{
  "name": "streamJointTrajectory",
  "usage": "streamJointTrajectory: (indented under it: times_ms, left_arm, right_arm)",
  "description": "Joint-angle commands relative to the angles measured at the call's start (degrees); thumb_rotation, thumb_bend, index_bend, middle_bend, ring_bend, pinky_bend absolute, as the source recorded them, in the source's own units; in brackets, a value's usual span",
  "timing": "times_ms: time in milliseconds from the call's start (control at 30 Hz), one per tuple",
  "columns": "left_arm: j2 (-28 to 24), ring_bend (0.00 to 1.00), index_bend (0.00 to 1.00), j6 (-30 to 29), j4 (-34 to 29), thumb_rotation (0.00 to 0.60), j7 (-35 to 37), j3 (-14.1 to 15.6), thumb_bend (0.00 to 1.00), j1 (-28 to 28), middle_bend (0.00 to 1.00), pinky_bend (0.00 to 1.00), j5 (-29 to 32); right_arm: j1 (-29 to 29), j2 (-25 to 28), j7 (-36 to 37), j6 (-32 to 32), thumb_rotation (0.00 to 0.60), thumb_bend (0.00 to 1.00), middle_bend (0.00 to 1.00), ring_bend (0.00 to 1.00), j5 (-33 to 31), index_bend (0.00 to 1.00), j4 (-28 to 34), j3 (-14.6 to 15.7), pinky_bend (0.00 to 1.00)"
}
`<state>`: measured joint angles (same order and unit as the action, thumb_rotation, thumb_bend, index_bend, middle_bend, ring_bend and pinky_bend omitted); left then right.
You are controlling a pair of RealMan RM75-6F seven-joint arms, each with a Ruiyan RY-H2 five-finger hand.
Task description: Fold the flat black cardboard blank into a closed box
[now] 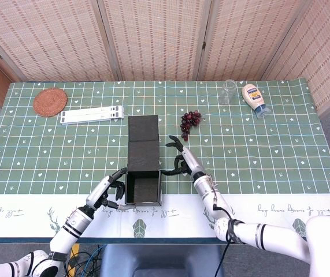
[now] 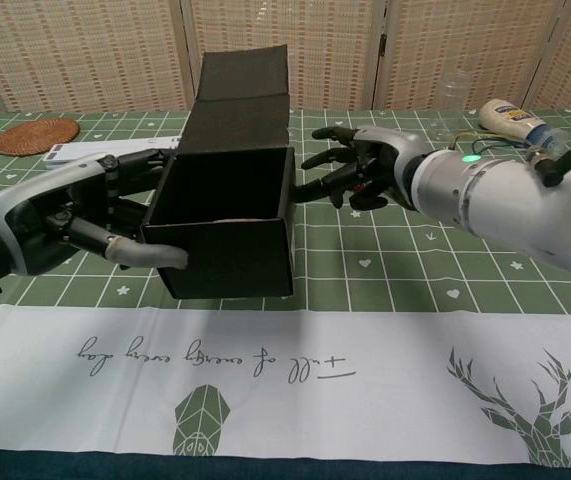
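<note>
1. Black cardboard box [image 1: 143, 167] stands on the green patterned tablecloth [image 1: 257, 156] between the two hands, its body already formed and open at the top, with the lid flap [image 1: 143, 128] angled upward on the far side, away from both hands.
2. Left hand [image 1: 108, 192] grips the box's left wall: in the chest view its thumb [image 2: 145, 253] lies across the near front face while the other fingers press the outer left side.
3. Right hand [image 1: 182, 160] sits just beside the box's right wall with its fingers spread and holding nothing; a fingertip [image 2: 305, 194] reaches the right edge, though I cannot tell whether it actually touches.
4. Beyond the right hand, just past its fingertips, lies a bunch of dark grapes [image 1: 189, 123].
5. Farther beyond and to the right of that hand stand a clear glass jar [image 1: 228, 92] and a mayonnaise bottle [image 1: 255, 100] lying on its side.
6. Well beyond the left hand are a white folded stand [image 1: 92, 115] and a round woven coaster [image 1: 50, 101].
</note>
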<state>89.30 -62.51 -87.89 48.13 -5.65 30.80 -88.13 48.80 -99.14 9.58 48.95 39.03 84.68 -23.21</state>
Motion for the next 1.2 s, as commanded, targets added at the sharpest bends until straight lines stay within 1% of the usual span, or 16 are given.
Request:
streamJointTrajectory:
  times_ms: [33,133,300,500,733,933,1100,1200]
  left_arm:
    - [-0.2,0.70,0.36,0.3,-0.1,0.600,-0.9,0.4,0.11,0.5,0.34,0.74,-0.1]
    - [0.1,0.70,0.36,1.2,0.0,0.600,-1.6,0.9,0.11,1.0,0.34,0.74,0.1]
    - [0.9,0.70,0.35,2.9,0.8,0.600,-2.0,1.0,0.11,2.1,0.34,0.74,0.8]
    - [1.5,0.70,0.35,4.1,2.1,0.600,-1.7,1.1,0.11,2.8,0.34,0.74,2.1]
    - [3.8,0.70,0.34,7.0,5.3,0.600,-4.2,-0.3,0.11,4.5,0.34,0.74,5.1]
    - [5.7,0.70,0.34,9.1,7.7,0.600,-6.8,-1.9,0.11,5.7,0.34,0.74,8.2]
    - [7.2,0.70,0.33,9.7,9.2,0.600,-9.1,-3.3,0.11,6.0,0.34,0.74,11.1]
    - [8.2,0.70,0.33,9.8,10.1,0.600,-10.7,-4.5,0.11,5.9,0.34,0.74,13.5]
  right_arm:
    - [2.1,-3.0,0.2,0.8,0.600,0.03,0.19,0.73,-0.4,0.00,-2.5,-2.5,1.00]
    - [3.7,-5.4,1.0,1.7,0.600,0.00,0.20,0.74,-0.1,0.00,-4.5,-5.3,1.00]
    - [5.0,-6.8,2.5,1.8,0.600,0.00,0.21,0.75,1.1,0.00,-4.8,-8.2,1.00]
    - [3.6,-5.3,5.6,1.4,0.600,0.00,0.24,0.75,3.2,0.00,-1.9,-9.9,1.00]
    - [3.4,-2.3,8.0,-2.3,0.600,0.00,0.28,0.75,3.2,0.00,2.0,-11.7,1.00]
    - [4.6,1.4,8.1,-8.0,0.600,0.00,0.31,0.76,-0.6,0.00,4.4,-11.8,1.00]
    - [5.8,4.4,6.6,-11.8,0.600,0.00,0.34,0.76,-2.9,0.00,5.6,-9.8,1.00]
    - [6.9,6.7,5.6,-14.4,0.600,0.00,0.37,0.77,-4.3,0.00,6.1,-8.6,1.00]
